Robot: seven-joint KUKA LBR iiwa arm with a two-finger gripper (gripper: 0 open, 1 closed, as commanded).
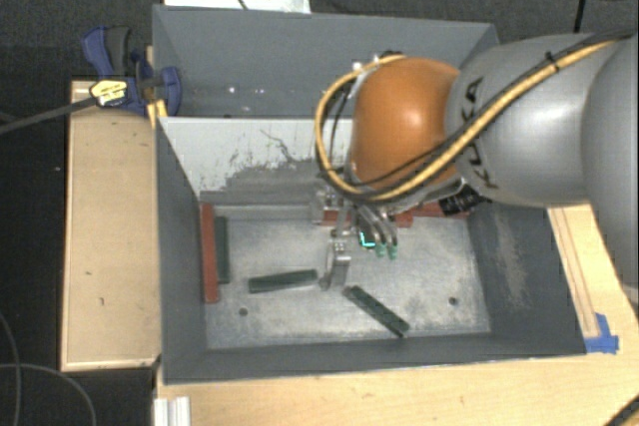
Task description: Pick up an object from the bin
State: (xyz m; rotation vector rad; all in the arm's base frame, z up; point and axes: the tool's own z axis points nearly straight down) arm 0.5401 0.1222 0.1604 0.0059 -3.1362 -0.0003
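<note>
Item, uppermost: orange wrist cover (399, 120) of the arm, looped with yellow-and-black cables, reaching in from the right above the grey bin (300, 65). Item: gripper (334, 272), low over the middle of the bin floor, its tip at the right end of a dark green flat bar (282, 282) lying left of centre; whether the gripper is spread or pressed together cannot be told. Other contents: a second dark bar (377, 310) lying slantwise just right of the gripper toward the front wall, and a red-brown strip (210, 254) with a dark strip (224, 249) beside it along the left wall.
</note>
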